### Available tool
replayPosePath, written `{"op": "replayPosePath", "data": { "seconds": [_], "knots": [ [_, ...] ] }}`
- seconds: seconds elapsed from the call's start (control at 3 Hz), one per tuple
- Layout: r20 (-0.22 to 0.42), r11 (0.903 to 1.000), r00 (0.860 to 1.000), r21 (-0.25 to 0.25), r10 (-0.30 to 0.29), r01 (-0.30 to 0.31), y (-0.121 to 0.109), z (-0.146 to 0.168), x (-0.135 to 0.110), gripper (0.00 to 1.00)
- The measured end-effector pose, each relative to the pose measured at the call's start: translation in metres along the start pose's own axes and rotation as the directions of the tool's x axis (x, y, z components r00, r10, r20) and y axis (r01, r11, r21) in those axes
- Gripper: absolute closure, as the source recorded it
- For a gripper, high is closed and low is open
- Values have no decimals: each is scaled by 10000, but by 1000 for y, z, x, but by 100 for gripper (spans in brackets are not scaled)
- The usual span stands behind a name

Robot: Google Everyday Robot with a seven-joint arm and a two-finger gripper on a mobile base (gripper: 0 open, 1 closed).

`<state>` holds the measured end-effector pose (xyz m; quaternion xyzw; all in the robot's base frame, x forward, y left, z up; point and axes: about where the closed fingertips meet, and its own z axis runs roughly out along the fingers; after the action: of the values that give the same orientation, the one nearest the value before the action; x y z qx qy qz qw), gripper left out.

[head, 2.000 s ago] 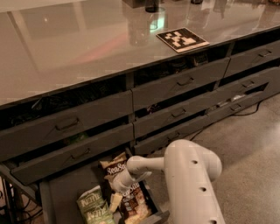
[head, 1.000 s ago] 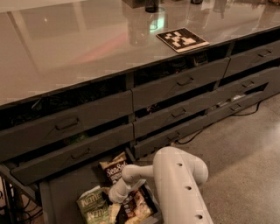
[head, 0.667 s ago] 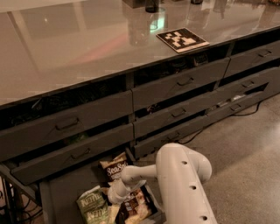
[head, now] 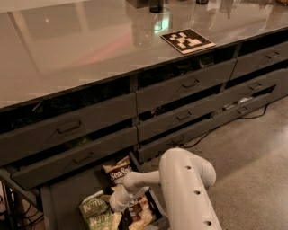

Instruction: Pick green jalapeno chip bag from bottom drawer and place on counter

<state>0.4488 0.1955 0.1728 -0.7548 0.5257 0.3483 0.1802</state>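
The bottom drawer (head: pixel 67 197) stands pulled open at the lower left, dark grey and deep. Inside lie two light-green jalapeno chip bags with white "Kettle" lettering (head: pixel 96 213), side by side at the drawer's near left. A brown-and-cream "Sea Salt" bag (head: pixel 119 171) lies behind them and another snack bag (head: pixel 141 214) to their right. My white arm (head: pixel 186 188) reaches down into the drawer, and the gripper (head: pixel 118 204) sits low among the bags, right beside the green ones. The counter (head: pixel 90 40) with its black-and-white pattern tag (head: pixel 187 40) spans the top.
Rows of shallower grey drawers with bar handles (head: pixel 184 85) fill the cabinet front, several slightly ajar. Dark items (head: pixel 155 5) stand at the counter's far edge. A black cable (head: pixel 252 117) lies on the speckled floor (head: pixel 252 170) at the right.
The arm has swung left and lowered, carrying the gripper deeper into the drawer toward the green bags. The bags look unmoved.
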Motion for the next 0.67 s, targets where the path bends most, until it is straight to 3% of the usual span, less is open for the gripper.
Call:
{"op": "replayPosePath", "data": {
  "seconds": [0.67],
  "knots": [
    [408, 9946, 9962, -666, -770, 796, 14, 47, -8, 0]
  ]
}}
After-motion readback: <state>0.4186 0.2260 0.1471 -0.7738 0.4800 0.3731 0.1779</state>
